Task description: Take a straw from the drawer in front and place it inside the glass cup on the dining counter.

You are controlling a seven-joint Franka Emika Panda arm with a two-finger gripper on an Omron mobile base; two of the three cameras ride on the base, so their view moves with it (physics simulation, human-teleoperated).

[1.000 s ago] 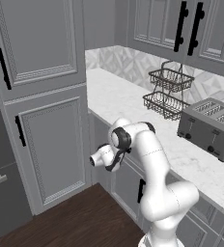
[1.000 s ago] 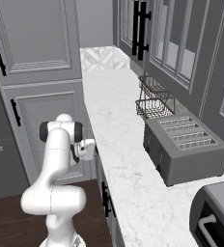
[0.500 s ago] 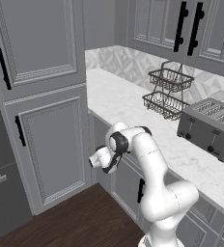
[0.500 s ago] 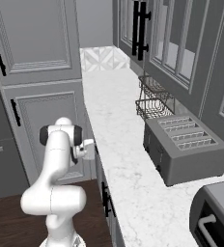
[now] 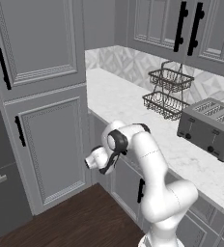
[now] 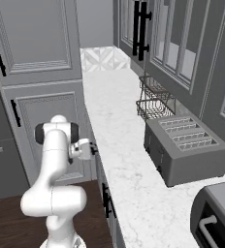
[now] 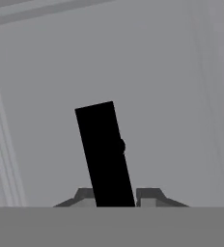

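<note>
The drawer (image 7: pixel 181 96) sits closed under the worktop edge, and its plain grey front panel fills the hand view. Its short black bar handle (image 7: pixel 104 149) stands slightly tilted between my two fingertips (image 7: pixel 87 195), which press against both of its sides. My gripper (image 7: pixel 115 195) is shut on that handle. From the base views, the gripper (image 5: pixel 105 167) (image 6: pixel 91 151) reaches sideways against the cabinet front just below the worktop. The straw is hidden, and the glass cup and the dining counter are out of view.
A white marble worktop (image 5: pixel 133 108) carries a two-tier wire basket (image 5: pixel 168 91) and a grey toaster (image 5: pixel 211 126). Tall grey panelled cabinet doors (image 5: pixel 51 140) stand close on the left. Dark wood floor (image 5: pixel 85 219) lies below. A dark appliance (image 6: pixel 216 218) sits at the near right.
The fingers have closed from wide open onto the black handle. The arm has drawn back slightly from the cabinet front.
</note>
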